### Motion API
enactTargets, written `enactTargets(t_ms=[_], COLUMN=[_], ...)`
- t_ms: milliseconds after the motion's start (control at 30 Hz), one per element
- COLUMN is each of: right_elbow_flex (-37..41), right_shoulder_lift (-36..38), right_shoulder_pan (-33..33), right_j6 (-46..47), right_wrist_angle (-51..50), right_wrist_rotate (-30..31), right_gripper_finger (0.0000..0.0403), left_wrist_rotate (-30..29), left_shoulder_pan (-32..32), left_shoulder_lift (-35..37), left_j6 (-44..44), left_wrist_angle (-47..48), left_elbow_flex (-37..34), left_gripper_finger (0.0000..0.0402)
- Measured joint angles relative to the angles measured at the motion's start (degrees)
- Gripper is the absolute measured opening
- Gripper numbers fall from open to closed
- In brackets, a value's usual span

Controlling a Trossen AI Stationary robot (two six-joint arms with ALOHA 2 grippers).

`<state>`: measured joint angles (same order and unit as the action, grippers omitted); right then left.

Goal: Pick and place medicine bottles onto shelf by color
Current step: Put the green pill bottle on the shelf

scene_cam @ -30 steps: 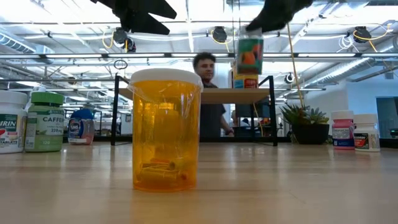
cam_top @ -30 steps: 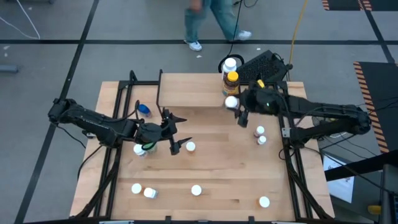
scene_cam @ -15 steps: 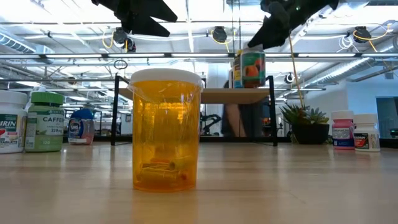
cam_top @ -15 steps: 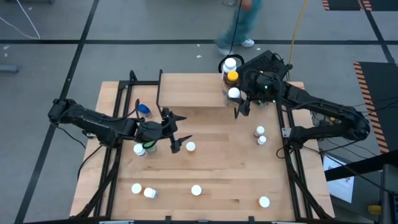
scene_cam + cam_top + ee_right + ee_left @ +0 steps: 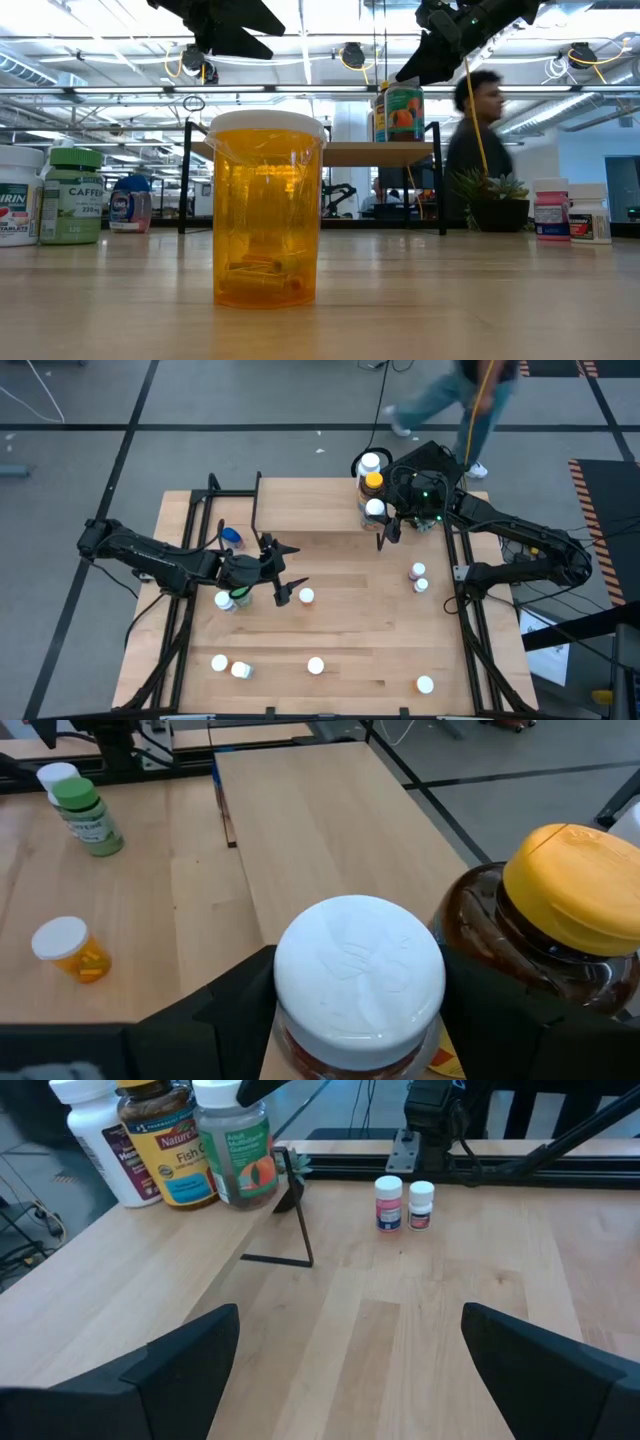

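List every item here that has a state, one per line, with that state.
Right hand: closed around the green bottle, which stands on the shelf.
Left hand: open, empty, above the table.
Yellow-capped bottle: upright on the shelf, touching the green one.
Orange vial: upright on the table, capped.
Blue bottle: upright on the table.

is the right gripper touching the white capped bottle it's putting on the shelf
Touching. The right wrist view shows the right gripper with its jaws pressed against both sides of the white-capped bottle, beside the yellow-capped bottle on the shelf.
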<state>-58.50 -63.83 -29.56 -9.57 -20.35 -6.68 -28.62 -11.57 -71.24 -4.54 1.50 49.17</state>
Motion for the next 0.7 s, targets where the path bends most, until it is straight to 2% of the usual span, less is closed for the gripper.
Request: enactTargets(t_ms=[233, 700], right_elbow_flex=[0.07, 0.13], right_shoulder_lift=[-0.07, 0.67], right_shoulder_pan=[-0.44, -0.48], right_j6=[-0.36, -2.21], right_wrist_angle=[0.71, 3.24], right_wrist_rotate=[-0.97, -1.02], right_gripper_finger=[0.0257, 0.0258], left_wrist_rotate=[0.00, 0.00], left_shoulder_pan=[0.00, 0.00], left_shoulder_lift=[0.01, 0.01], left_j6=[-0.15, -0.53], left_wrist_angle=[0.00, 0.00], left_elbow_flex=[0.00, 0.00], left_gripper_finger=[0.0385, 0.0385])
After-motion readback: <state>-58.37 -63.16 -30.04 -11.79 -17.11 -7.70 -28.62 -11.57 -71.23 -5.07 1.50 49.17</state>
